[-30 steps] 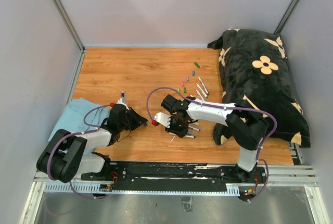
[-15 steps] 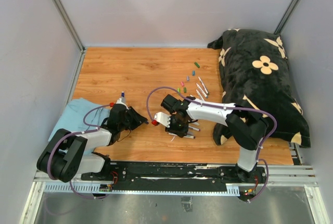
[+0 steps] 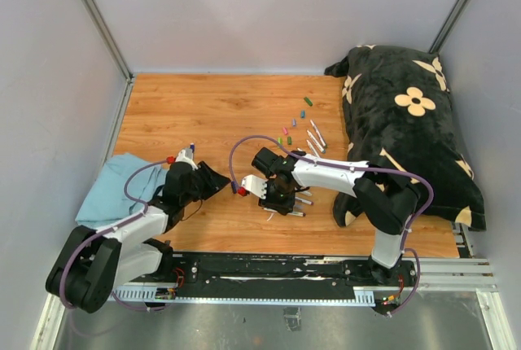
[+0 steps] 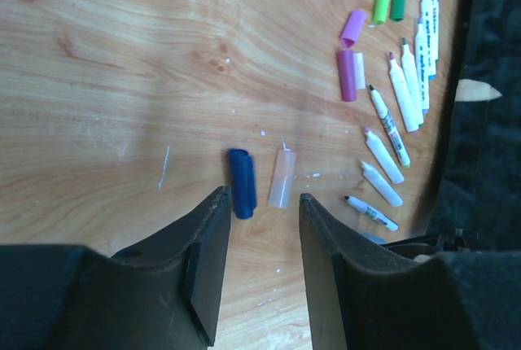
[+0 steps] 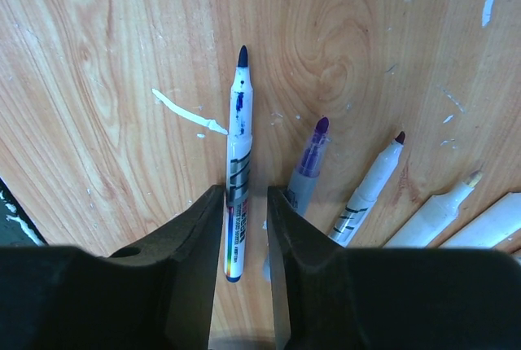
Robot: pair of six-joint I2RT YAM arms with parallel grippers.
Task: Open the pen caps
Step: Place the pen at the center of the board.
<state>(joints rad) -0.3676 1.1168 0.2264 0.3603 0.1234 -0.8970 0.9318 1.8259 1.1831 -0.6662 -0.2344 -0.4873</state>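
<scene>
The left claw [image 4: 262, 197] hovers over the wooden bench [image 4: 122, 57] with its two fingers spread and nothing between them. Just past the fingertips a dark blue cap [image 4: 242, 183] and a pale, see-through cap [image 4: 282, 177] lie side by side, close together and clear of the fingers. Farther along in the same view the other pen caps [image 4: 348, 75] lie loose on the wood: two purple ones, a light green and a dark green one next to each other, and a pink one cut off by the picture's edge. Beside them a row of uncapped pens [image 4: 393, 126] fans out next to the black flowered pillow [image 4: 480, 122]. The right claw [image 5: 245, 194] points down at the bench with its fingers parted only a little, straddling a white pen [image 5: 237, 146] with a dark blue tip that lies flat on the wood. A sliver of gap shows along one side of the barrel, so the claw is not pinching it. Just beside it lie a purple-tipped pen [image 5: 308, 163] and a red-tipped pen [image 5: 370, 179]. From above, a light blue cloth [image 3: 102, 191] lies by the left arm.
</scene>
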